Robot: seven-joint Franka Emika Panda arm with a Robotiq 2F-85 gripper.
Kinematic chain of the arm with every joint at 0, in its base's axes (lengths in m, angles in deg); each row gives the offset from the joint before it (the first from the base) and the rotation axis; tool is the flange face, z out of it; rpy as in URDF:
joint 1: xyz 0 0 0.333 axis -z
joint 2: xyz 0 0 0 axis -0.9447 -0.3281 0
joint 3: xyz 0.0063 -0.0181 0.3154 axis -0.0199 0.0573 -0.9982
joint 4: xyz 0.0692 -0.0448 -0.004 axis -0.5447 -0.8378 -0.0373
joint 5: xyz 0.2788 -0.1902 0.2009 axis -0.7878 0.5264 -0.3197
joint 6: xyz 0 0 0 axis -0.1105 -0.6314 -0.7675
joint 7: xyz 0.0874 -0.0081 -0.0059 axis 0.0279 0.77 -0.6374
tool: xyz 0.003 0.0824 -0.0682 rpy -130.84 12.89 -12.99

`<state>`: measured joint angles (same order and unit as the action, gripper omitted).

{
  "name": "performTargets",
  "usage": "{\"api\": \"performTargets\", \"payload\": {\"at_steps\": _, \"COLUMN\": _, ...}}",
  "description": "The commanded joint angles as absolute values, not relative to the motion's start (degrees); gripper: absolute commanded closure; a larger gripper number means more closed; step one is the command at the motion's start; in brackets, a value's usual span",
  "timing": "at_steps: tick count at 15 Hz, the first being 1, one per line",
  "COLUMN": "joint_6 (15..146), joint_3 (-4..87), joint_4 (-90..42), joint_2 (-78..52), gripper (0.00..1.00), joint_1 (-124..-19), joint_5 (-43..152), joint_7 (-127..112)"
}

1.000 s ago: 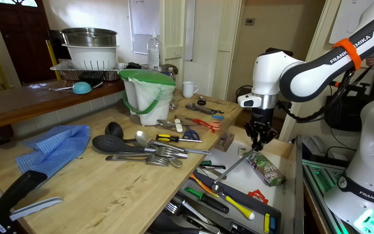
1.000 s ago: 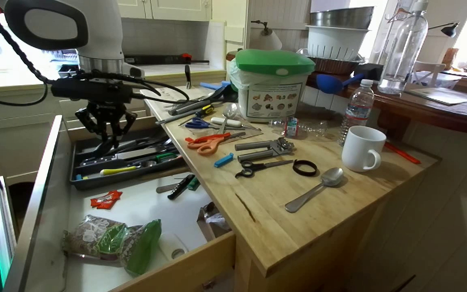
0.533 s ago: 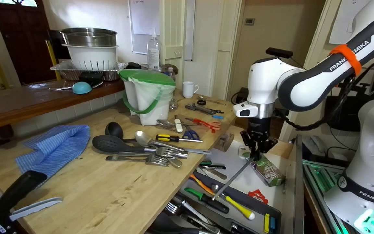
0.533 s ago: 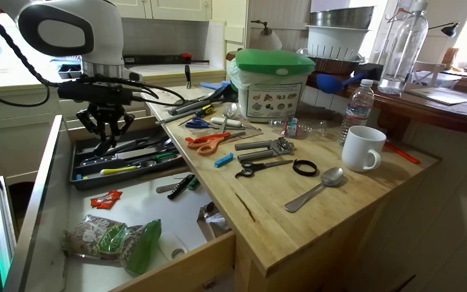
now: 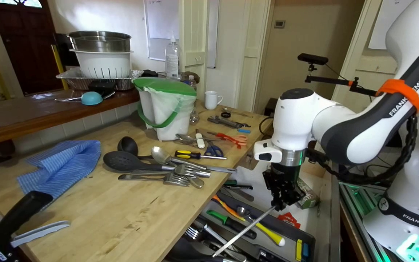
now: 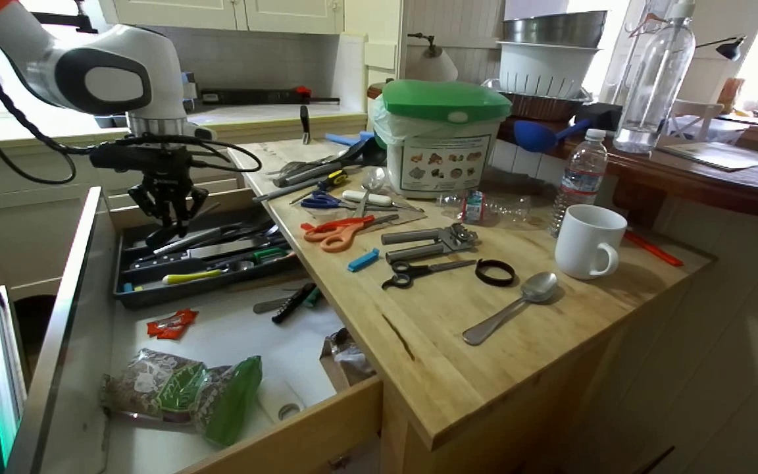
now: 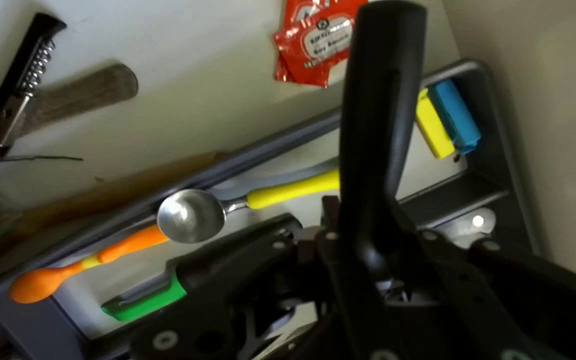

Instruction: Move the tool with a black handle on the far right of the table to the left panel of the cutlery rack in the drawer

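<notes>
My gripper (image 5: 279, 204) is shut on a tool with a black handle (image 7: 380, 110) and a long thin metal rod (image 5: 244, 232). It holds the tool tilted above the cutlery rack (image 7: 288, 141) in the open drawer (image 6: 66, 316). In an exterior view the rod slants down over the nearer compartments; I cannot tell whether its tip touches anything. The black handle (image 6: 163, 236) sticks out of the fingers on the opposite side. In the wrist view the handle hides part of the rack, and the rod is mostly hidden by the gripper. The table (image 5: 122, 222) is beside the drawer.
The rack holds a yellow-handled scoop (image 7: 293, 190), a green-and-black handle (image 7: 155, 300), an orange tool (image 7: 133, 243) and several utensils. Red sauce packets (image 6: 173, 324) and bags (image 6: 181, 388) lie in the drawer. The table edge borders the drawer; a green-lidded bin (image 6: 445, 138) stands on the table.
My gripper has moved down and further over the rack, carrying the tool. The rod's tip has passed from beside the scoop to over the nearer compartments in an exterior view.
</notes>
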<state>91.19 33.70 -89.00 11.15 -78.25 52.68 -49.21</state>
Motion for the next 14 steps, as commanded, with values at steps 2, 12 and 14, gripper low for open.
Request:
{"api": "performTargets", "payload": {"at_steps": 2, "joint_6": 102.3, "joint_3": 30.8, "joint_4": -89.0, "joint_2": 7.1, "gripper": 0.94, "joint_1": -80.9, "joint_5": 51.6, "joint_7": -38.8}}
{"api": "performTargets", "payload": {"at_steps": 12, "joint_6": 113.3, "joint_3": 27.5, "joint_4": -89.1, "joint_2": 0.5, "gripper": 0.77, "joint_1": -79.6, "joint_5": 44.2, "joint_7": -39.0}}
{"api": "performTargets", "payload": {"at_steps": 14, "joint_6": 113.3, "joint_3": 24.4, "joint_4": -89.1, "joint_2": -1.2, "gripper": 0.77, "joint_1": -79.5, "joint_5": 39.6, "joint_7": -44.0}}
